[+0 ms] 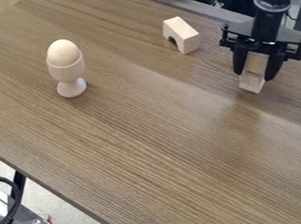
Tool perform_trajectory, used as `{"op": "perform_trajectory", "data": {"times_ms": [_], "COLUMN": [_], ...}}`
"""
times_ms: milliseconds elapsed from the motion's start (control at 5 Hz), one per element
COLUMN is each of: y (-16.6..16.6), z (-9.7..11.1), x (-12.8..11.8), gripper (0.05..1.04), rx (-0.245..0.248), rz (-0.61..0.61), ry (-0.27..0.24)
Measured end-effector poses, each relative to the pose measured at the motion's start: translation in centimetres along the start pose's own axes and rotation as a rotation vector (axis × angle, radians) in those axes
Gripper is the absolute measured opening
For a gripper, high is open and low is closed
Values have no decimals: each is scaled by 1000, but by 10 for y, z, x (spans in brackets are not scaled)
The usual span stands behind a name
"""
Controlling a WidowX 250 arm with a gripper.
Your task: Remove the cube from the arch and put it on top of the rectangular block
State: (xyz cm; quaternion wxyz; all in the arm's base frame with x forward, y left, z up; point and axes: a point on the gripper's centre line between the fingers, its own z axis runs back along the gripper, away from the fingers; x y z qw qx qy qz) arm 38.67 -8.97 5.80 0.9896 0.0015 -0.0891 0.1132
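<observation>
The black gripper hangs at the upper right, pointing down, with its two fingers against opposite sides of a light wooden cube. Directly below the cube is a paler wooden piece, the rectangular block, its lower part showing between and under the fingertips. Whether cube and block touch cannot be told, as the fingers cover part of both. To the gripper's left, the wooden arch rests on the table with its opening facing the lower left and nothing on top of it.
A wooden egg cup holding a wooden egg stands on the brown table at the left. A grey metal rail edges the table's far side, with dark equipment and cables behind it.
</observation>
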Motion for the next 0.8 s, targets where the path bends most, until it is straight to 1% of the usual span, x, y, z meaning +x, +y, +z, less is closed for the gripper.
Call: {"op": "perform_trajectory", "data": {"times_ms": [200, 400, 600, 800], "y": [0, 2, 5, 6], "z": [3, 2, -3, 21], "x": [2, 3, -3, -8], "gripper": [946, 1001, 998, 998], "rx": [9, 16, 26, -19], "rz": [-3, -2, -7, -2], "ry": [2, -6, 9, -29]}}
